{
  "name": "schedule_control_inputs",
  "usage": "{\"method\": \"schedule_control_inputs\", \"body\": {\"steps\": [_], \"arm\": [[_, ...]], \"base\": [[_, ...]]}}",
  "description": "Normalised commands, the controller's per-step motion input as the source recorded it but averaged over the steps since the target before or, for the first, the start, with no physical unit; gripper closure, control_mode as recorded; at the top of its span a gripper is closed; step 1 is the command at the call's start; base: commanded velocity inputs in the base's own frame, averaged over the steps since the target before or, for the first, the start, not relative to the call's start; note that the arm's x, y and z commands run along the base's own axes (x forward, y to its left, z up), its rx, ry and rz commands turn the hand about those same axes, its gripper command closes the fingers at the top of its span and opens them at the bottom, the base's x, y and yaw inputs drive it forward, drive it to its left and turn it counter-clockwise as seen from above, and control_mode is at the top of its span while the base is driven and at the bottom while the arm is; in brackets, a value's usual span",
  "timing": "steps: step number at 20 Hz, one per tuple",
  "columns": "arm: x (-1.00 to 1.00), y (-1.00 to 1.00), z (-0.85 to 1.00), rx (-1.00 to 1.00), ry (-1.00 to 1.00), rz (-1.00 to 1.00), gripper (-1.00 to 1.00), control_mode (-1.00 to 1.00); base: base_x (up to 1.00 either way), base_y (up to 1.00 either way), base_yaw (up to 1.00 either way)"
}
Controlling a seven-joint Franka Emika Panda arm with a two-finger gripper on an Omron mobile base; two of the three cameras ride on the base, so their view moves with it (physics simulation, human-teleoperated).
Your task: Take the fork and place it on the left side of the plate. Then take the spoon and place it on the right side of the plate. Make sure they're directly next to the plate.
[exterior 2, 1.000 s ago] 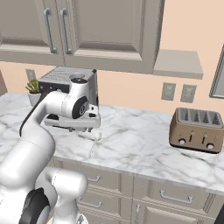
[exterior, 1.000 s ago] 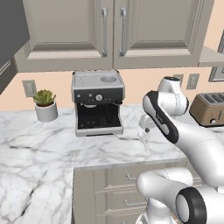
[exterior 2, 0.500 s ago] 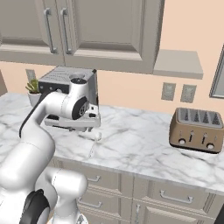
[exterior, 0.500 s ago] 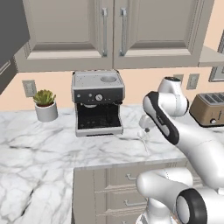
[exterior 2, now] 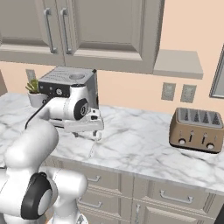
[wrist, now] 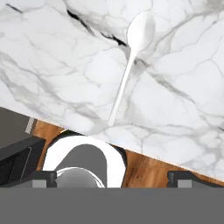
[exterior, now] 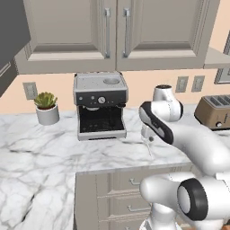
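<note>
A pale silver-white spoon lies flat on the marble counter, its round bowl away from the hand and its thin handle pointing back toward the counter's front edge. My gripper hovers above the handle end, open, with its two dark fingertips set wide apart and nothing between them. From the base, the gripper hangs just over the counter near its front edge, and the spoon is a thin pale line below it. The fork and the plate are out of view.
A grey espresso machine stands at the back of the counter, with a small potted plant to its left. A brown toaster sits far right. Wall cabinets hang overhead. The counter's front edge drops to a wooden floor.
</note>
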Motion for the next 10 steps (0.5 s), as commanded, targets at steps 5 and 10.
{"method": "schedule_control_inputs", "body": {"steps": [5, 10], "arm": [[0.31, -0.07, -0.46, -0.10, -0.01, 0.00, -1.00, -1.00], [0.28, -0.08, -0.39, 0.01, -0.02, -0.06, -1.00, -1.00]], "base": [[0.00, 0.00, 0.00], [0.00, 0.00, 0.00]]}}
